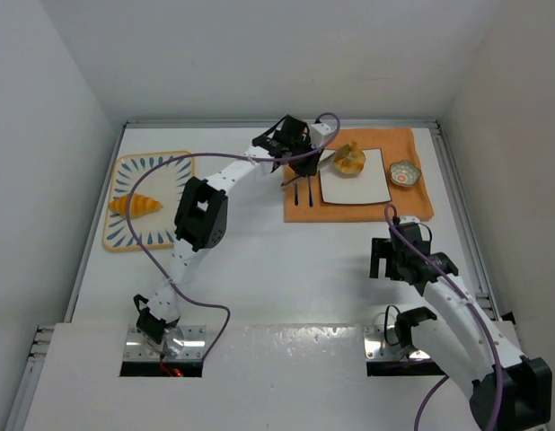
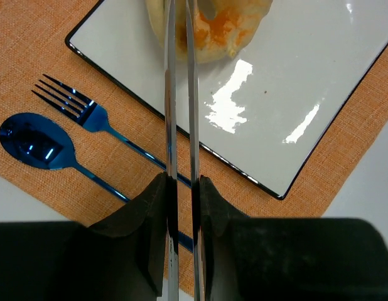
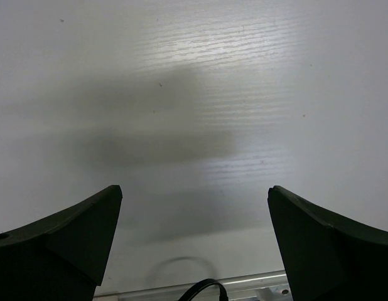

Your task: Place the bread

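Note:
My left gripper [image 1: 291, 136] is shut on a pair of metal tongs [image 2: 171, 94], whose two blades run close together out to a golden bread [image 1: 349, 159]. The bread is over the far part of the white square plate [image 1: 363, 187]. In the left wrist view the bread [image 2: 228, 28] is at the top edge, the plate [image 2: 294, 81] lies under it, and my left gripper [image 2: 183, 183] clamps the blades. The tong tips are out of view, so I cannot tell if the bread rests on the plate. My right gripper [image 1: 386, 260] is open and empty above bare table [image 3: 194, 194].
The plate lies on an orange placemat [image 1: 412, 205] with a blue fork [image 2: 87, 114] and spoon [image 2: 32, 141] to its left and a small patterned bowl [image 1: 404, 173] to its right. A croissant [image 1: 134, 206] lies on a patterned tray [image 1: 125, 235] at the far left.

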### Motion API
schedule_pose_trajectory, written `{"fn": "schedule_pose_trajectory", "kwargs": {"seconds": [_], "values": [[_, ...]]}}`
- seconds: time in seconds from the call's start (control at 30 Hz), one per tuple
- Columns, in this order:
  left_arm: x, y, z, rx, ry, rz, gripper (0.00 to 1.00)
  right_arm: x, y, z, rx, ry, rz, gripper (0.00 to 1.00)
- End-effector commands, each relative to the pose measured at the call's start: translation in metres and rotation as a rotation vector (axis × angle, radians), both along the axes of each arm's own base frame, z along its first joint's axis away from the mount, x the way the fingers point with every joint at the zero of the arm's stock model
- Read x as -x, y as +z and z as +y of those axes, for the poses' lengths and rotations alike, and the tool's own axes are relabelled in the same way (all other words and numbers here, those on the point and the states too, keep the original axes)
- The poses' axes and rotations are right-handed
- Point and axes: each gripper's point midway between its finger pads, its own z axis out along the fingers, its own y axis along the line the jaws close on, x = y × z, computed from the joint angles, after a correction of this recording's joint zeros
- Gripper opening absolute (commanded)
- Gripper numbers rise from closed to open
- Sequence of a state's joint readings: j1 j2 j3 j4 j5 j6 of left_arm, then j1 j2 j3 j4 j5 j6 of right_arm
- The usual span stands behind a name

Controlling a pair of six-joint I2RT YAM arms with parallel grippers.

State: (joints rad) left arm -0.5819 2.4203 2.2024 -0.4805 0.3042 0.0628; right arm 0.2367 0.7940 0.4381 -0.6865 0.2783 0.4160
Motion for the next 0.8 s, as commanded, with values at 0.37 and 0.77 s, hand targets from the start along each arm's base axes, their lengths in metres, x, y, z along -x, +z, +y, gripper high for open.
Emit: {"fn": "schedule_pose_trajectory", "kwargs": {"seconds": [0.37,0.77], "values": [[-0.013,0.087,0.005,0.112,-0.001,-0.155,0.58,-0.015,0.016,0.02,-0.092,0.048,-0.024,0.99],[-0.017,0.16,0.024,0.184,0.001,-0.251,0.59,-0.012,0.018,0.049,-0.251,0.094,-0.034,0.98]]}}
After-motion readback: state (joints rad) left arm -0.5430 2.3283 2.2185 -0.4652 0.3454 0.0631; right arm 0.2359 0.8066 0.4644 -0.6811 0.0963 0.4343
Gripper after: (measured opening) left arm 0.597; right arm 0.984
